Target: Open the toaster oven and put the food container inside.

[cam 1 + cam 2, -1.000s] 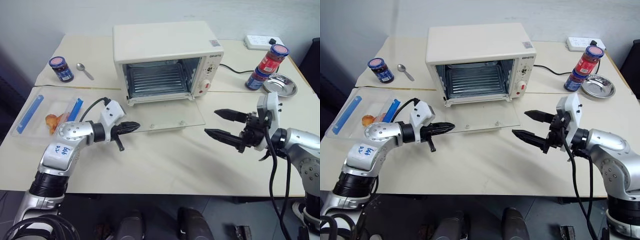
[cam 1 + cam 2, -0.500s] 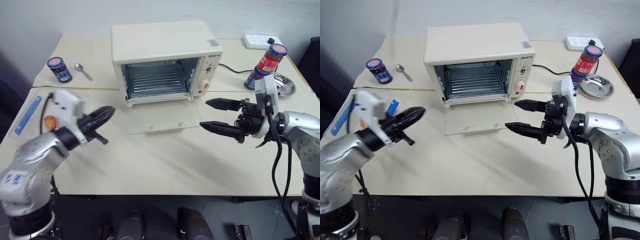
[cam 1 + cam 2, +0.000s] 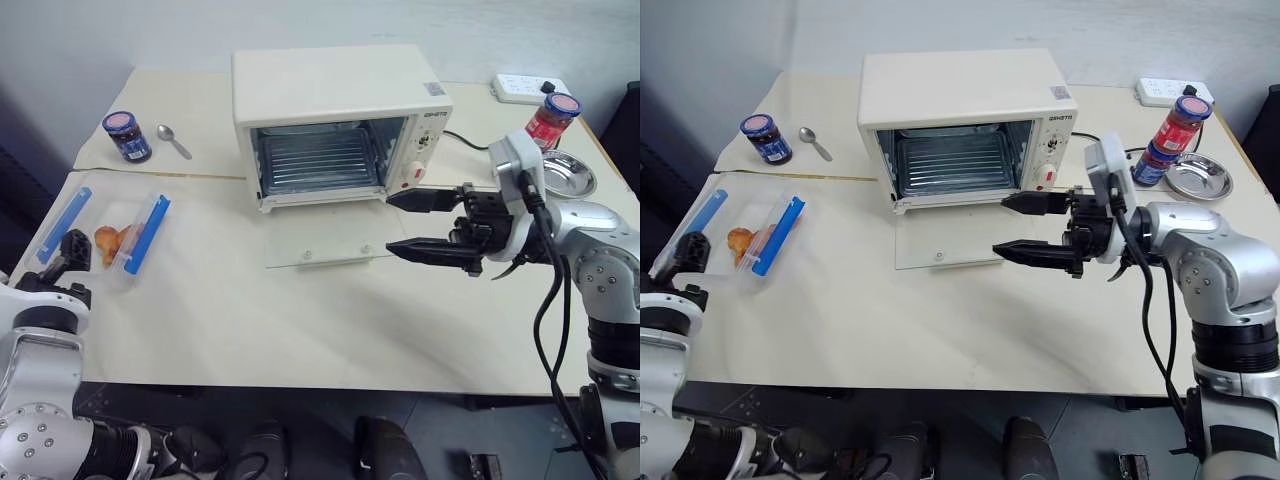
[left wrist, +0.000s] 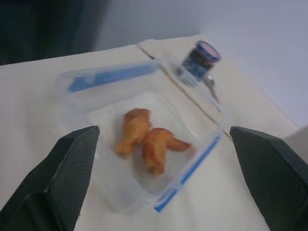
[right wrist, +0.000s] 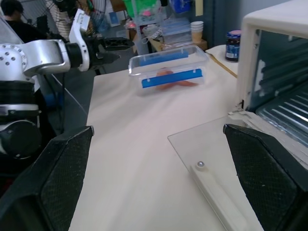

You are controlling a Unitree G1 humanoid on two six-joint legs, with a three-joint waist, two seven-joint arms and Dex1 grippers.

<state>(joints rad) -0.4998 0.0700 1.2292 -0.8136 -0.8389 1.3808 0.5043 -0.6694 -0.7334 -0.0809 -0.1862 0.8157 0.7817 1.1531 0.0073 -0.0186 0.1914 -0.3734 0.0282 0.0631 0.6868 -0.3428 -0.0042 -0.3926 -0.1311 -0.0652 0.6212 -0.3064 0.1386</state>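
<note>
Oven (image 3: 340,110) door's down, container (image 3: 105,232) sits at its eight o'clock, and with both my left gripper (image 4: 159,183) and right gripper (image 3: 425,222) wide, I should straddle the clips squarely before squeezing.

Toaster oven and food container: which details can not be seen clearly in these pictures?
- Toaster oven: its knob markings are too small to read in the head views.
- Food container: blurred in the left wrist view, so whether a lid is on it is unclear.
- Left tool: its fingers are cut off by the picture's edges.
</note>
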